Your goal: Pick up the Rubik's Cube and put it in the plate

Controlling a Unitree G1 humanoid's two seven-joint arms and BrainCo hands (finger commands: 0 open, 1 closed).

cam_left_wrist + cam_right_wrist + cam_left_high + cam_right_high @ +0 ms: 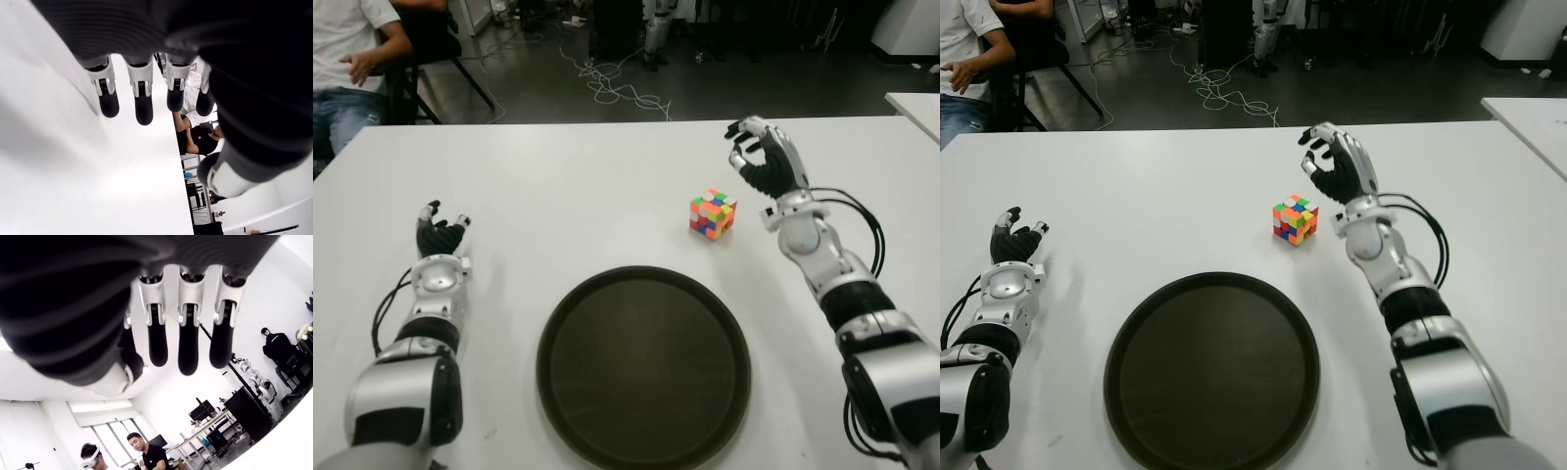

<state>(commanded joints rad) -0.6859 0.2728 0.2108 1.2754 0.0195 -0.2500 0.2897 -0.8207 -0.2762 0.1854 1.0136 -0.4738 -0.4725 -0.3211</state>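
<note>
On the white table [607, 176], the round dark plate [643, 364] is sitting empty, the Rubik's Cube [712, 213] lying just beyond its far right rim. The right hand [766, 157], fingers loosely spread and holding nothing, is hovering beside the cube; this looks like the reach step, calling next for closing around it. The left hand [440, 238], relaxed and empty, is showing left of the plate.

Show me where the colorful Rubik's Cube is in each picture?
Left eye view: Rubik's Cube on the table, right of center, beyond the plate's far rim.
Right eye view: near the center, same spot on the table.
Left wrist view: not in it.
Right wrist view: not in it.
Shared landmark: the dark round plate, in both eye views.
</note>
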